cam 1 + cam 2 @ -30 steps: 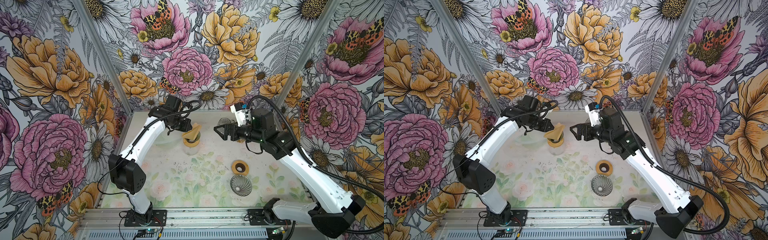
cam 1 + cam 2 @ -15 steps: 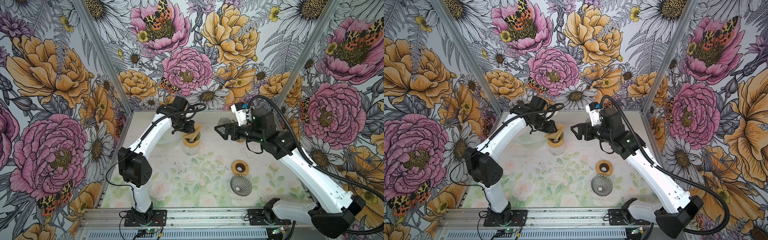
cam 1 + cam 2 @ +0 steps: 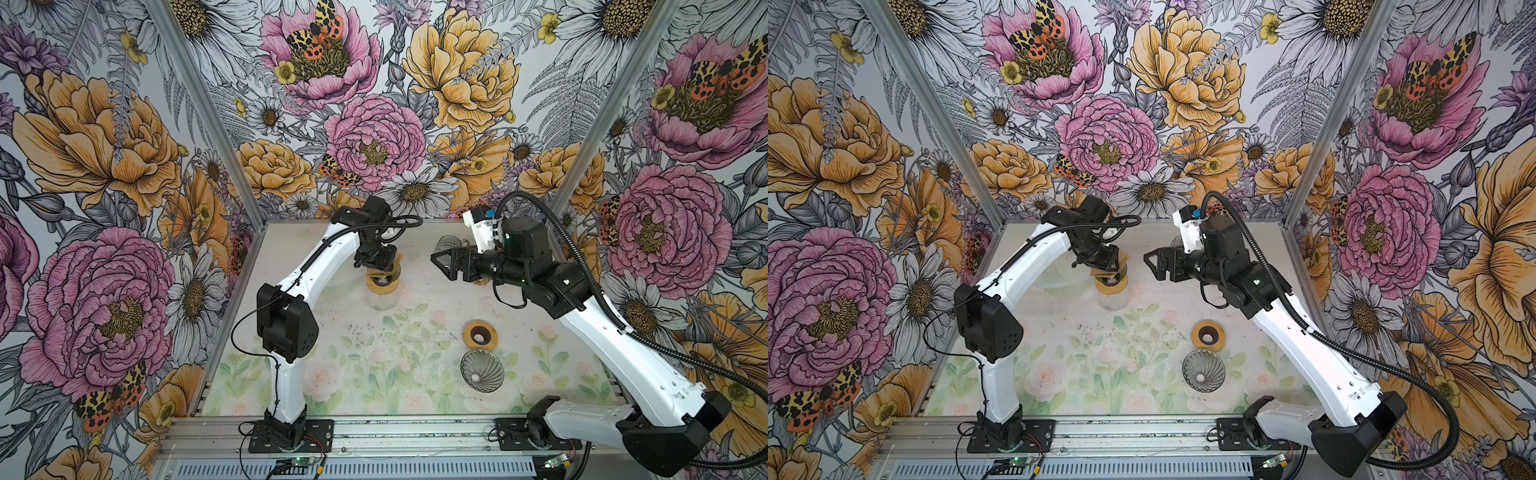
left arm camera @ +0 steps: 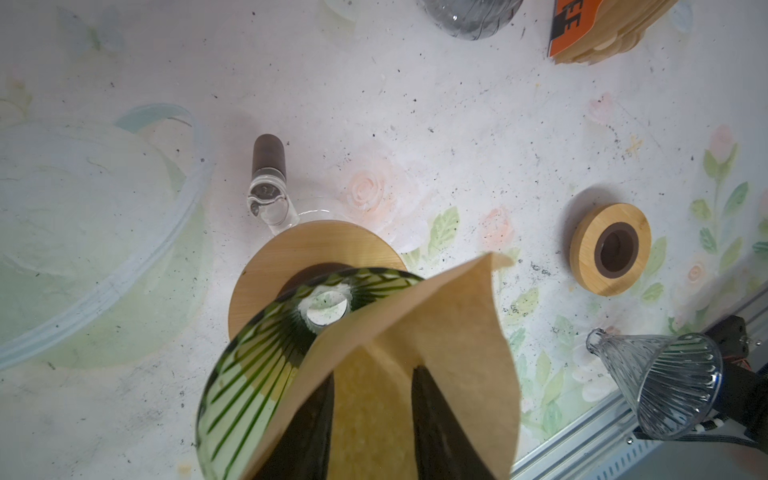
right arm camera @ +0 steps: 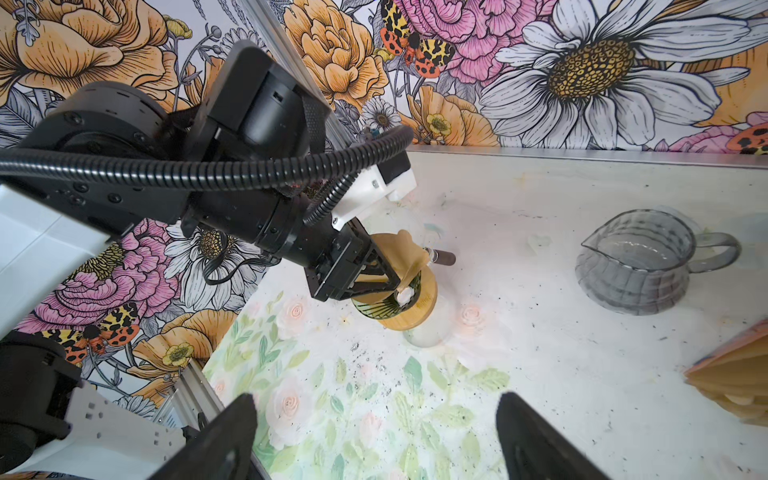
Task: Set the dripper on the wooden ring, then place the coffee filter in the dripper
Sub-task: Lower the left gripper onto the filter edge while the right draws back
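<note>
Coffee filter (image 4: 449, 324) leaning half into the green dripper (image 4: 249, 361), one edge up over the rim. Around it, left claw (image 4: 372, 386) partly apart, paper loose between the fingers (tips hidden behind the fold). Underneath, a wooden collar (image 4: 307, 245) on a glass server (image 5: 426, 332), back-middle of the desk (image 3: 374, 353). Facing across, well apart, right claw (image 5: 374, 440) spread wide and empty. Behind that, a grey jug (image 5: 636, 266) and stacked filters (image 5: 731, 390). Nearer the front, a wooden ring (image 3: 481, 335) beside a clear dripper (image 3: 482, 370).

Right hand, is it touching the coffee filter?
Apart. A top view shows bare table between the open right hand and the coffee filter.
</note>
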You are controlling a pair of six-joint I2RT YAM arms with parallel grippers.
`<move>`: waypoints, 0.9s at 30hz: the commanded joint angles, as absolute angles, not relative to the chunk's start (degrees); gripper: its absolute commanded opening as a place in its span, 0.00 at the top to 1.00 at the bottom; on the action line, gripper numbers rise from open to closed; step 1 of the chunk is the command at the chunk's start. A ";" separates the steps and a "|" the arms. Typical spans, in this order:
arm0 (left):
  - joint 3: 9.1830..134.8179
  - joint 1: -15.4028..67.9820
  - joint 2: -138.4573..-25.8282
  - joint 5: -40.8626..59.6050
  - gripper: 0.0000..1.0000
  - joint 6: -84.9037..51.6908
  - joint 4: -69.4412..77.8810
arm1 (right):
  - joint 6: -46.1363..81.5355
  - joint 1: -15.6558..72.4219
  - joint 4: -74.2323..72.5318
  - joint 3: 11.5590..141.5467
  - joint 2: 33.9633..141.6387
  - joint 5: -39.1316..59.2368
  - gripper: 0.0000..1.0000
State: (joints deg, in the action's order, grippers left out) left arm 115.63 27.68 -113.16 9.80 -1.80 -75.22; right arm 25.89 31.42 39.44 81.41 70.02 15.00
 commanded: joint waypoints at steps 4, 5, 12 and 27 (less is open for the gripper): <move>117.77 27.42 -114.86 9.31 0.64 -3.52 -76.11 | 25.58 31.20 39.73 80.54 68.47 14.24 0.08; 117.85 27.34 -115.03 9.69 0.64 -3.65 -76.05 | 25.58 31.20 39.73 80.61 68.55 14.17 0.09; 118.87 27.19 -116.45 10.51 0.68 -3.88 -76.62 | 25.80 31.12 40.75 81.71 69.29 13.84 0.10; 119.27 27.49 -117.78 10.01 0.78 -3.87 -76.99 | 26.19 31.19 41.04 81.47 70.16 14.68 0.13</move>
